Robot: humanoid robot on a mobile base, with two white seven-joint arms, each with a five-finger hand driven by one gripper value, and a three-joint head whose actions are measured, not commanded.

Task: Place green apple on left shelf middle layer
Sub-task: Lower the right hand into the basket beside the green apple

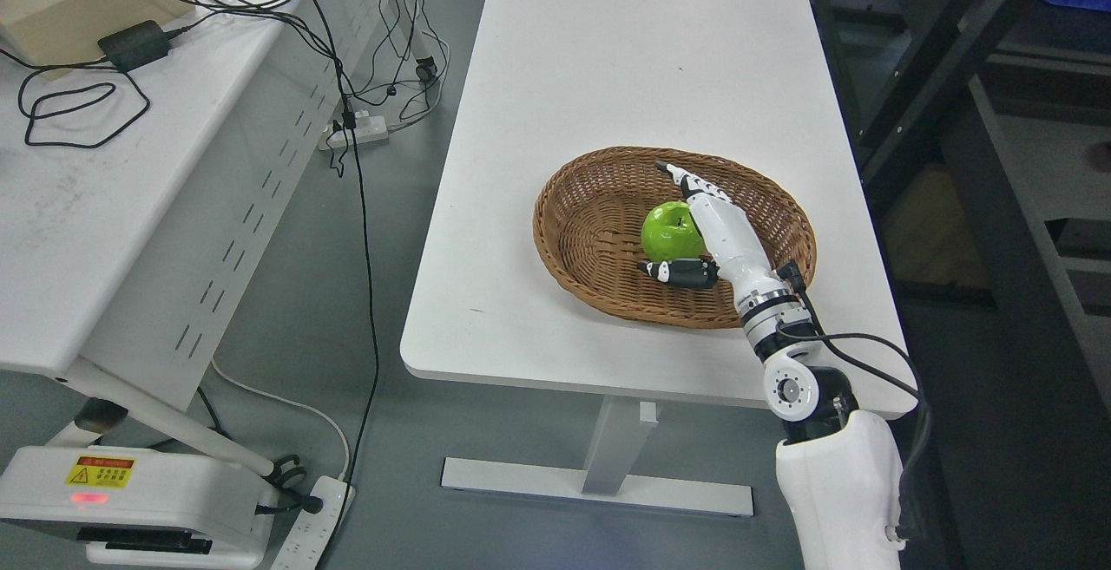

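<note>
Green apple (pixel 670 232) still sits mid-basket, not lifted. Right hand (pixel 707 232) is cupped against its 3 o'clock side, fingers spread above, thumb under at 6; grip doesn't look closed. Wicker basket (pixel 590 206) on white table (pixel 625 49). Lift, carry, shelf placement all pending; target shelf not identifiable.

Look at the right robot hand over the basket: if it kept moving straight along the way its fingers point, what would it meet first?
Probably the far basket wall. The right robot hand points up-left alongside the green apple; depth is unclear.
</note>
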